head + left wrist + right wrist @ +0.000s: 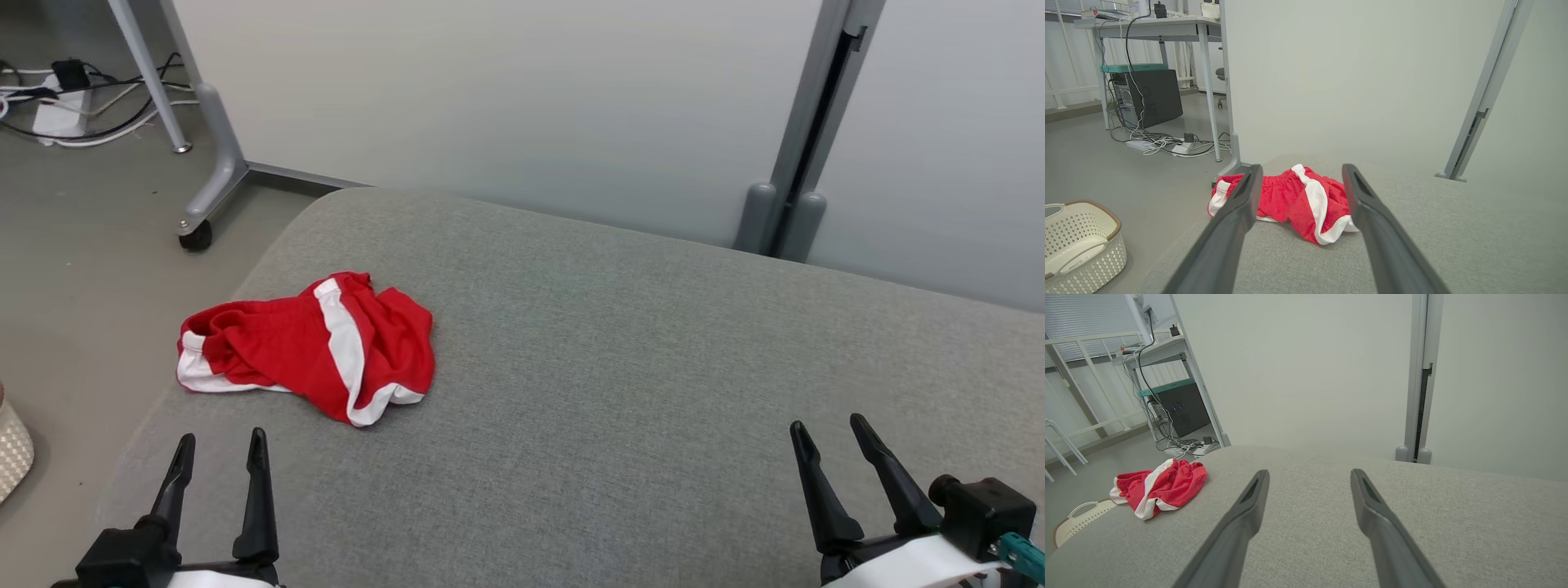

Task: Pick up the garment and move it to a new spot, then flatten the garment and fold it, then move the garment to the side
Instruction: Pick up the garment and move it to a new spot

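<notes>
grey cushion (620,343) | red shorts (310,343) crumpled ahead of left pincer (223,434), apart

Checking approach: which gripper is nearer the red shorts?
The left gripper; the red shorts lie just ahead of it, while the right gripper sits far across.

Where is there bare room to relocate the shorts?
Free: grey surface right of the red shorts, from the pale partition down to the right end effector, across to the left end effector. Crowded: its left edge, where the shorts lie.
</notes>
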